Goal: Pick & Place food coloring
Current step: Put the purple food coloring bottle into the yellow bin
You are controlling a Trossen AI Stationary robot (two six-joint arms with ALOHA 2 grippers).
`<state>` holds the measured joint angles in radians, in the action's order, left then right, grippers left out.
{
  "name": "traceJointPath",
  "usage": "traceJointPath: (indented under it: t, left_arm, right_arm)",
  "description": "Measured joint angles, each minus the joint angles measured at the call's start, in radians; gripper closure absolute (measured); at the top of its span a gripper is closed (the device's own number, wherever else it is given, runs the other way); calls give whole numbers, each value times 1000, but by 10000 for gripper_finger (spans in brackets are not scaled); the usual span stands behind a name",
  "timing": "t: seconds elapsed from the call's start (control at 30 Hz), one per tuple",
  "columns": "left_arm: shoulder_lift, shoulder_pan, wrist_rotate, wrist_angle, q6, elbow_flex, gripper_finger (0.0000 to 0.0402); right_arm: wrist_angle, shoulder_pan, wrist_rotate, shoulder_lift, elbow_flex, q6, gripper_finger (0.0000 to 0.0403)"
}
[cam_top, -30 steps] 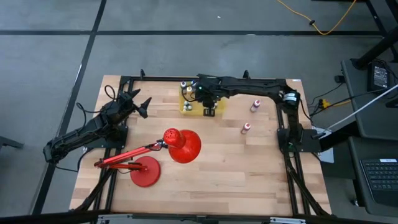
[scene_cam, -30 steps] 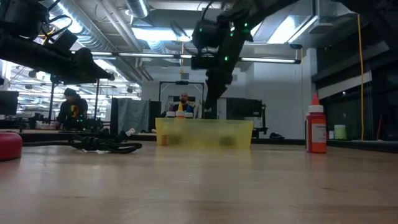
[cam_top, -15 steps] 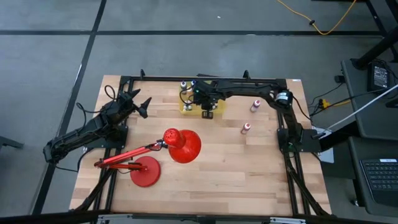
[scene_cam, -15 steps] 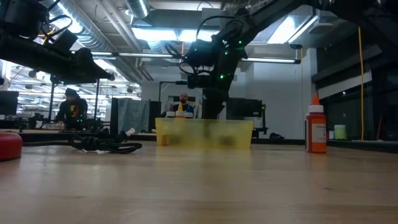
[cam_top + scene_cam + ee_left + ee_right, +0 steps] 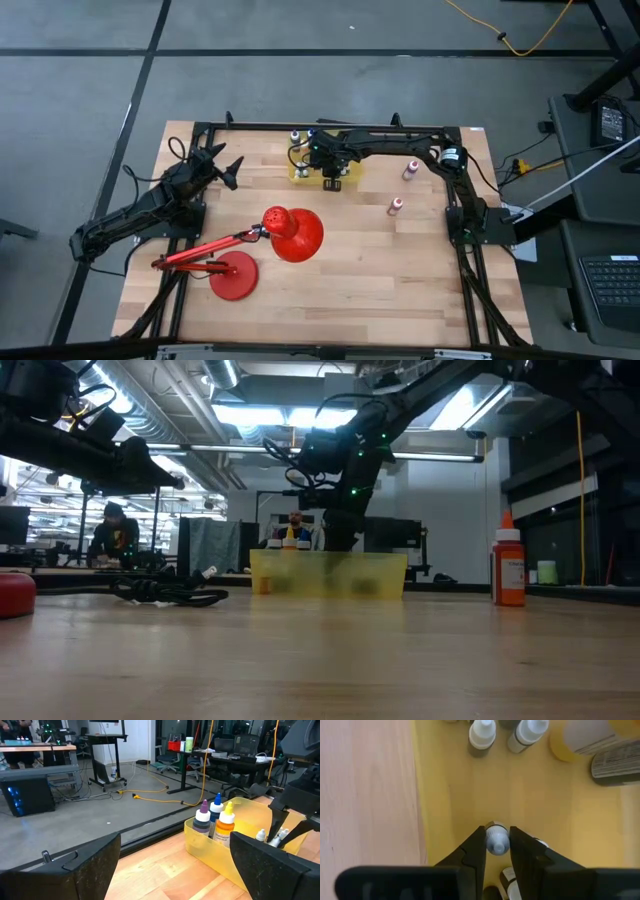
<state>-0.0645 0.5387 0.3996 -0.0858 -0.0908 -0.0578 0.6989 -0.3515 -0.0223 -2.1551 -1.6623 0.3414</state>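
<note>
Since a second ago the right arm has lowered into the yellow bin (image 5: 322, 170); left arm unchanged.

High view: right gripper (image 5: 331, 180) sits over the bin, so this looks like the pick-up. Two food coloring bottles (image 5: 410, 170) remain out on the table. Left gripper (image 5: 222, 165) parked near the left edge, jaws wide apart, empty.

Low view: arm reaches down into the bin; contents blurred.

Left wrist view: three upright bottles in the bin's corner.

Right wrist view: only here is the grip clear, fingers pinching a small pale-capped bottle (image 5: 496, 840) above the bin floor, grasp probably starting.
</note>
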Motion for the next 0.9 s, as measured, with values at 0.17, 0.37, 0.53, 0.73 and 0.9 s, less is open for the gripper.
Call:
traceJointPath:
  t: [0.17, 0.37, 0.53, 0.73, 0.9]
  left_arm:
    - [0, 0, 0, 0, 0, 0, 37]
    - [0, 0, 0, 0, 0, 0, 38]
    - [0, 0, 0, 0, 0, 0, 37]
    - [0, 0, 0, 0, 0, 0, 38]
    - [0, 0, 0, 0, 0, 0, 37]
  right_arm:
    - [1, 0, 0, 0, 0, 0, 319]
    - [3, 0, 0, 0, 0, 0, 318]
    - [3, 0, 0, 0, 0, 0, 318]
    - [2, 0, 40, 0, 0, 0, 315]
    - [0, 0, 42, 1, 0, 4, 294]
